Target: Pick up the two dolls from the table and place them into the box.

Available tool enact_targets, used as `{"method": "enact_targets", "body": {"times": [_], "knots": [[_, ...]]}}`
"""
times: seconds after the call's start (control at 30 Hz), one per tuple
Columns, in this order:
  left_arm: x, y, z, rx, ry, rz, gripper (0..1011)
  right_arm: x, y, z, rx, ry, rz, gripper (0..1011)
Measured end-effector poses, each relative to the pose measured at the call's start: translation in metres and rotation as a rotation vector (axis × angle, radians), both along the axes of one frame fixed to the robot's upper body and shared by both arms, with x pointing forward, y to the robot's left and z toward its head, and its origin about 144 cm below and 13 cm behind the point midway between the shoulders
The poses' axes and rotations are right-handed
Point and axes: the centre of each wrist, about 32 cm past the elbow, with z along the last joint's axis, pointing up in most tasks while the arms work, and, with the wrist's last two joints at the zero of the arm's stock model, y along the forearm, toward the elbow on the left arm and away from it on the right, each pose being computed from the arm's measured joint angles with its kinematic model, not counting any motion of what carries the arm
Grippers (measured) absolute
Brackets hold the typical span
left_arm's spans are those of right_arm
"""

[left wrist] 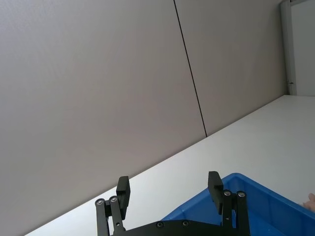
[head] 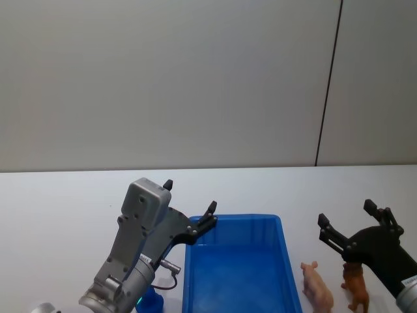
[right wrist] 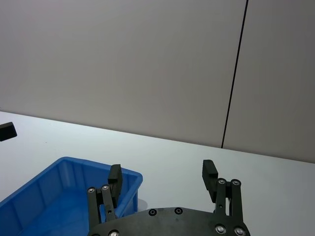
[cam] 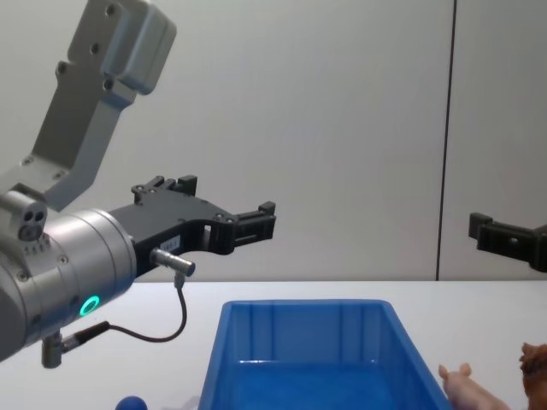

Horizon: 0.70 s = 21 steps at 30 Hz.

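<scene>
I am hovering my right gripper [head: 346, 212] wide open, empty, above the pink doll [head: 317, 287] and brown doll [head: 356, 287]; left gripper [head: 190, 197] likewise, beside the box [head: 234, 218]

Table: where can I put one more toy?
The plain white tabletop is bare left of the bright blue plastic bin, except for a round blue object, and along the back by the wall. It is crowded right of the bin: the pale pink doll and dark brown doll stand together beneath the open right gripper. The open left gripper hovers at the bin's left rim.
</scene>
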Motion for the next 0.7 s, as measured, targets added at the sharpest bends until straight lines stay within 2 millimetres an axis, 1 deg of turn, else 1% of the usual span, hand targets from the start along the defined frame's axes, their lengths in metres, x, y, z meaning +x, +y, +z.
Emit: {"method": "enact_targets", "body": {"times": [0.7], "knots": [[0.0000, 0.0000, 0.0000, 0.000, 0.000, 0.000, 1001, 0.0000, 0.0000, 0.0000, 0.000, 0.000, 0.000, 1001]]}}
